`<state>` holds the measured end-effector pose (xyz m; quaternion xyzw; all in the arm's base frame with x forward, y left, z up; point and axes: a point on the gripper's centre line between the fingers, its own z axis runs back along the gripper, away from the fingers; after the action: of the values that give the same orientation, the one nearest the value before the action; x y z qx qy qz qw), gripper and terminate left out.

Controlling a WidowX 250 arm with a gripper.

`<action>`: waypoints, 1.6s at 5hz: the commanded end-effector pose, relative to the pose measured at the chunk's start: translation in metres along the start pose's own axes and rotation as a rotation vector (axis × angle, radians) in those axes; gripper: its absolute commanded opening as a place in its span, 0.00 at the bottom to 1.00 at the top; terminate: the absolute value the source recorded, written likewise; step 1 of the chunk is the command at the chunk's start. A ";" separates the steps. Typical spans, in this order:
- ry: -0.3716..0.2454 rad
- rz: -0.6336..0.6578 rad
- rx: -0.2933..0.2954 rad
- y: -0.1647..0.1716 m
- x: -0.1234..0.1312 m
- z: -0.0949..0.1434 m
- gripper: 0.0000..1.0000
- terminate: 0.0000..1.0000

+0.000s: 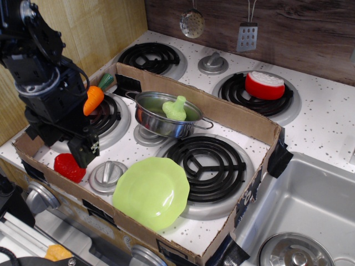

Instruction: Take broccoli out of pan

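Observation:
The light-green broccoli [176,108] sits inside the shiny steel pan [161,123], its stem pointing up. The pan stands on the toy stove between the burners, inside a low cardboard frame [252,124]. My black gripper [84,153] hangs at the far left, well away from the pan, just above a red toy [69,167]. Its fingers point down; they are open. Nothing shows in them.
An orange carrot [93,98] lies on the left burner beside the arm. A lime-green plate [151,192] lies in front of the pan. A red-and-white toy [264,85] sits on the back right burner. A sink [302,210] is at right. Utensils hang on the back wall.

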<state>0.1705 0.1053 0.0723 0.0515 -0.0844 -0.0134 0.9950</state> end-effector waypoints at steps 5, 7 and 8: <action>-0.072 0.305 0.009 -0.022 0.109 0.042 1.00 0.00; -0.044 0.263 -0.047 -0.025 0.129 0.016 1.00 0.00; -0.043 0.229 -0.061 -0.029 0.139 0.006 1.00 0.00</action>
<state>0.3000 0.0675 0.0855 0.0057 -0.0889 0.1014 0.9909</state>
